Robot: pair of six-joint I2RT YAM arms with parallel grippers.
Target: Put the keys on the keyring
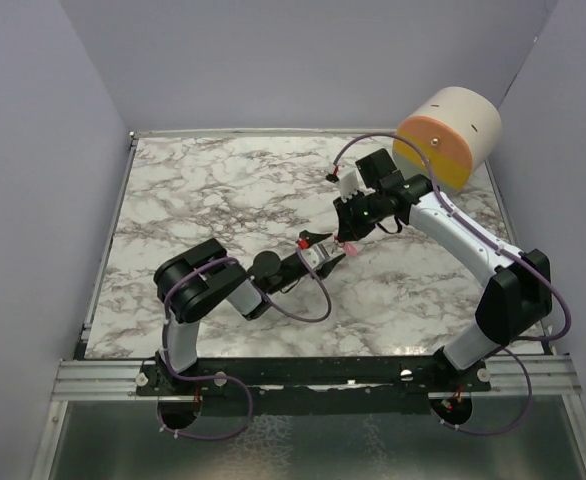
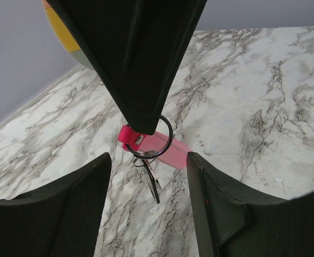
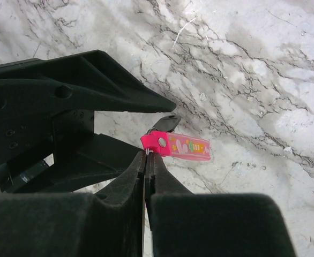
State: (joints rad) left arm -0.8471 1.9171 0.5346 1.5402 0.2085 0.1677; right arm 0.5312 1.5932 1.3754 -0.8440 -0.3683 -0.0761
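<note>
My right gripper [image 3: 146, 156] is shut on the thin metal ring [image 2: 165, 134] of the keyring, holding it a little above the marble. The pink strip [image 3: 184, 145] sticks out sideways from the ring. A small dark key [image 2: 152, 182] hangs from the ring on a little loop, its black head [image 3: 166, 123] showing just behind the strip. My left gripper [image 2: 149, 166] is open, one finger [image 2: 82, 203] to each side of the hanging key, touching nothing. From above, both grippers meet mid-table around the keyring [image 1: 347, 247].
A peach and yellow cylinder [image 1: 448, 135] lies on its side at the back right corner. Grey walls enclose the marble table [image 1: 193, 190] on three sides. A metal rail [image 1: 303, 375] runs along the near edge.
</note>
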